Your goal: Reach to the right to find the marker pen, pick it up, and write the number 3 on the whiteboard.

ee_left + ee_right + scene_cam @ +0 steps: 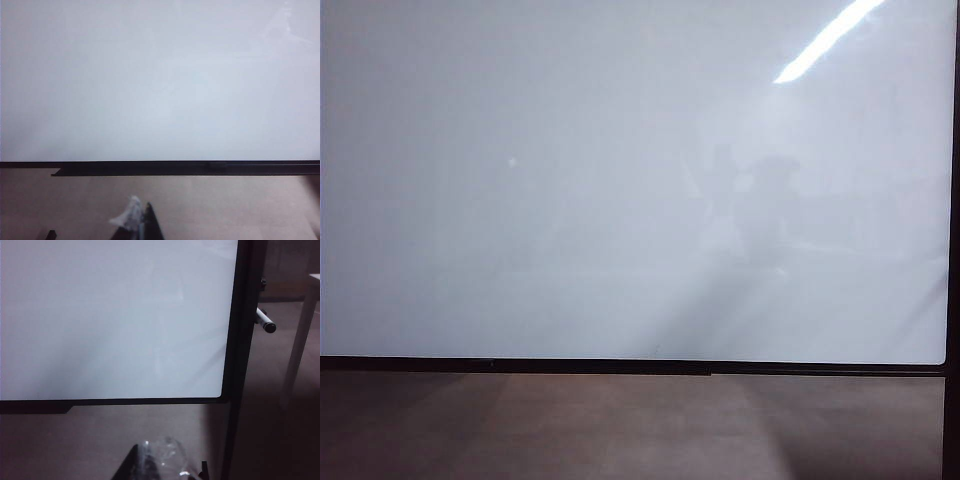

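While both end effectors, left (pixel 142 222) (state unclear) and right (pixel 160 462) (closed), idle, we risk knocking the pen (pixel 265 321) behind the whiteboard (pixel 115 315) frame.

You see only the marker pen's (pixel 265 322) capped end; the whiteboard's (pixel 115 315) frame hides the rest. Both grippers' fingers (pixel 150 465) are cropped.

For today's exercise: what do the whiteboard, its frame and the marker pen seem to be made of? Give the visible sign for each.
Whiteboard: glossy coated panel, probably; it mirrors a ceiling light.
Frame: thin black strip, metal or plastic; matte, undecidable.
Marker pen: likely plastic; pale barrel, dark end, sticking out beside the frame.
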Motion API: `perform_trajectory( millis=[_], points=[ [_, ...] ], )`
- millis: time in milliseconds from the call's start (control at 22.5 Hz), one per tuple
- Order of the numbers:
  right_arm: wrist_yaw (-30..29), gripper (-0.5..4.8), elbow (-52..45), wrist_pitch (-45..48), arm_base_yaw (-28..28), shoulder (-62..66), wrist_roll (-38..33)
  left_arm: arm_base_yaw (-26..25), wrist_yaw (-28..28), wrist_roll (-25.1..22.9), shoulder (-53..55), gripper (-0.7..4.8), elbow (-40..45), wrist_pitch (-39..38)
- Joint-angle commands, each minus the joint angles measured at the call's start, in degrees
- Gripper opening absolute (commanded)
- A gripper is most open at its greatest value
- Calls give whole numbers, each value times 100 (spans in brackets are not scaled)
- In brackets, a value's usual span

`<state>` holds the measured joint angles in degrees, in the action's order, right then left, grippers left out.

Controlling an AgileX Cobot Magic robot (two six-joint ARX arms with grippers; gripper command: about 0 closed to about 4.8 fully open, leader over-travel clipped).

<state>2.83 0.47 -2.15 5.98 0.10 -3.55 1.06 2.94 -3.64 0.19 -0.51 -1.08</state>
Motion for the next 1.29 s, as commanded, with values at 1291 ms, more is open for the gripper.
perform_trajectory(
  millis=[1291],
  points=[
    [745, -6, 3401, 192, -7, 2747, -92, 236, -1526, 1239, 3355, -5, -4046, -295]
  ],
)
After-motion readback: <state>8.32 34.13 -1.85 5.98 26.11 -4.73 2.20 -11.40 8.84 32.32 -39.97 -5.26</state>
